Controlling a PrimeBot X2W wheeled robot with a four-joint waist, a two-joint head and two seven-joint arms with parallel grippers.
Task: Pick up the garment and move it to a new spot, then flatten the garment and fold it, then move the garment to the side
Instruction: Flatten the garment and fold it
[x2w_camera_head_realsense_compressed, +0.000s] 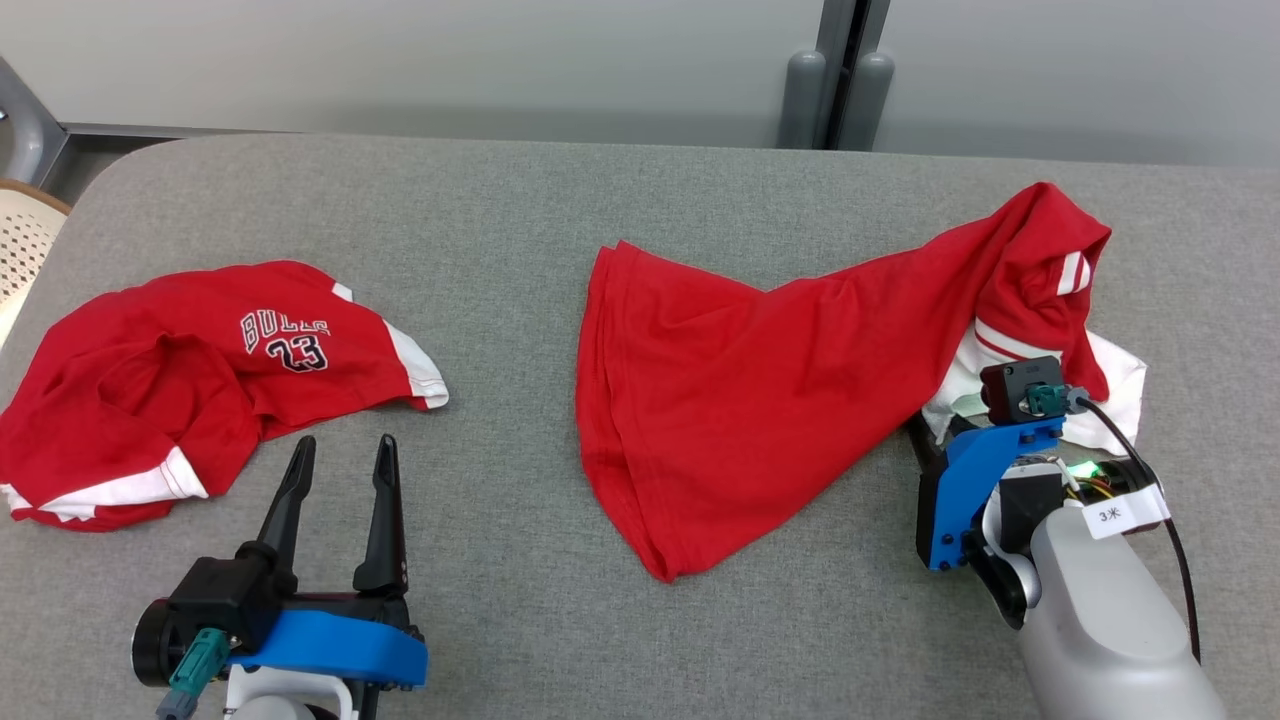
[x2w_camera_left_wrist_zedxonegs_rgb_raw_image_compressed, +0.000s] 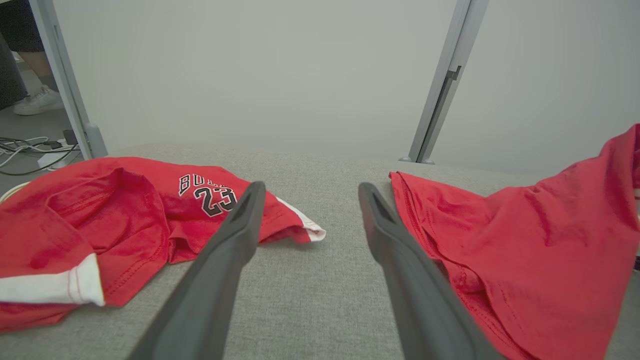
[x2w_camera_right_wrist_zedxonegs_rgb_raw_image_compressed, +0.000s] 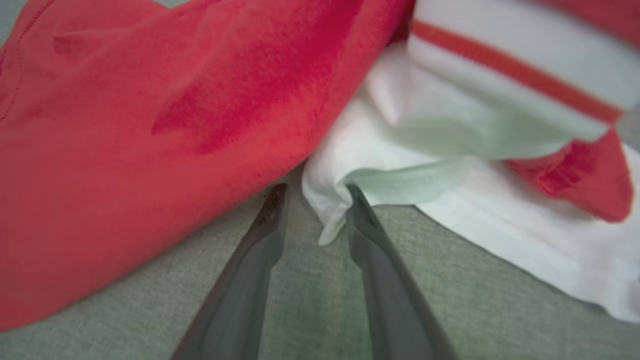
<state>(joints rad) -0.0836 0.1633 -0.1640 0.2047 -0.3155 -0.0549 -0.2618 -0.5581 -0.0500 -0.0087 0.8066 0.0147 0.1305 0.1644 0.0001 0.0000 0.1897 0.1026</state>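
On the grey desk (x2w_camera_head_realsense_compressed: 520, 200) the garment (x2w_camera_head_realsense_compressed: 760, 400), red with white trim, lies right of centre. Its broad red body is spread toward the middle and tapers to a point at the near edge, while its far right end is bunched up and rises off the cloth surface, with white panels spilling out beneath. The right claw (x2w_camera_right_wrist_zedxonegs_rgb_raw_image_compressed: 316, 189) is at that bunched right end, low over the desk. Its two dark fingers stand narrowly apart, with a white fold (x2w_camera_right_wrist_zedxonegs_rgb_raw_image_compressed: 330, 200) of the garment hanging between the tips and touching one finger, not visibly pinched. The left claw (x2w_camera_head_realsense_compressed: 346, 442) hovers near the front left with its fingers spread wide, holding nothing. A second red jersey (x2w_camera_head_realsense_compressed: 200, 380), printed BULLS 23, lies crumpled at far left, well apart from the garment.
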